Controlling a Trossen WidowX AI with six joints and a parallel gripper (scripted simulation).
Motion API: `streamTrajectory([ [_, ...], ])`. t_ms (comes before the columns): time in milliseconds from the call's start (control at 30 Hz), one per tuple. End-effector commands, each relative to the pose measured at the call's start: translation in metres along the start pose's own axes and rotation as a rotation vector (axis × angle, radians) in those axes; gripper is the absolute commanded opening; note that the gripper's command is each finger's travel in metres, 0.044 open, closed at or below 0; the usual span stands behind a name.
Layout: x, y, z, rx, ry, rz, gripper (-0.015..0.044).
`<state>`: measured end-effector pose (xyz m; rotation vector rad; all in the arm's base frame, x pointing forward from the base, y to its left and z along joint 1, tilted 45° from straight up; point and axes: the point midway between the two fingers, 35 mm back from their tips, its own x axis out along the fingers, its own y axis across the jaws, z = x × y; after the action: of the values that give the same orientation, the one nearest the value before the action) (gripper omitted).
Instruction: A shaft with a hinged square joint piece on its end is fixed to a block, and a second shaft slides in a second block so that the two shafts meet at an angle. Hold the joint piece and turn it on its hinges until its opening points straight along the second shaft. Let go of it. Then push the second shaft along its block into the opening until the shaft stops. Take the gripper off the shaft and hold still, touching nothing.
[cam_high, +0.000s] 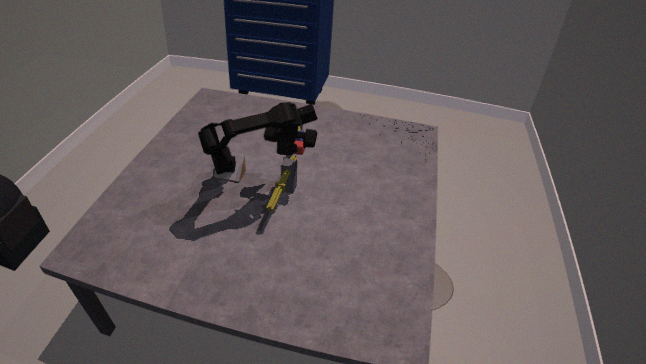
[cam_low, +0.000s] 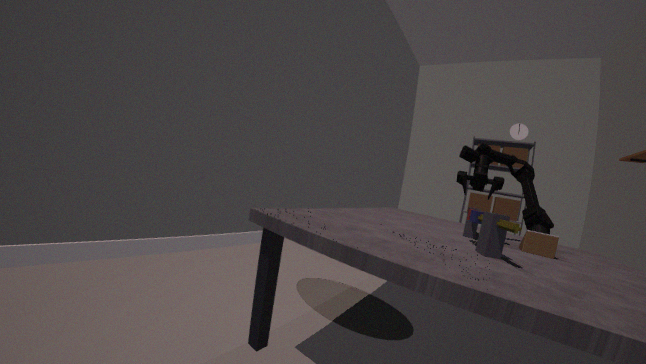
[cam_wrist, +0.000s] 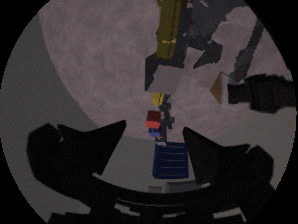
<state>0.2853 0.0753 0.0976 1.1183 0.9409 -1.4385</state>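
Observation:
The red joint piece (cam_high: 299, 147) (cam_low: 470, 215) (cam_wrist: 153, 119) sits at the end of the first shaft, with a blue part (cam_low: 476, 216) (cam_wrist: 154, 132) behind it. Its opening is too small to make out. The second shaft (cam_high: 276, 196) (cam_low: 509, 227) (cam_wrist: 168, 30) is yellow and runs through the grey second block (cam_high: 291, 179) (cam_low: 491, 237) (cam_wrist: 166, 79). Its front end (cam_wrist: 157, 98) shows a small gap from the red piece in the wrist view. My gripper (cam_low: 477, 195) (cam_wrist: 154, 126) is open and empty, above the joint and blocks. In the top view the arm partly hides the joint.
The first block (cam_low: 468, 230) stands in front of the second block in the exterior view. A tan and white wedge (cam_high: 243, 169) (cam_low: 540, 245) (cam_wrist: 216, 90) stands beside the arm's base. A blue cabinet (cam_high: 275, 50) (cam_wrist: 170, 161) stands beyond the table (cam_high: 350, 260).

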Motion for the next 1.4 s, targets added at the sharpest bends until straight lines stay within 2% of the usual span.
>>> streamTrajectory([
  [0, 0.002, -0.001, 0.001, 0.027, 0.012, -0.001, 0.0440],
  [200, -0.004, 0.003, 0.011, 0.015, 0.013, 0.008, 0.0440],
  [400, -0.056, 0.020, 0.109, -0.087, -0.013, 0.080, 0.0440],
  [567, -0.099, 0.000, 0.193, -0.171, -0.083, 0.120, 0.0440],
  [667, -0.112, -0.012, 0.216, -0.195, -0.110, 0.125, 0.0440],
  [900, -0.105, -0.011, 0.218, -0.168, -0.139, 0.094, 0.0440],
  [1367, -0.055, -0.006, 0.236, 0.042, -0.479, -0.105, 0.0440],
])
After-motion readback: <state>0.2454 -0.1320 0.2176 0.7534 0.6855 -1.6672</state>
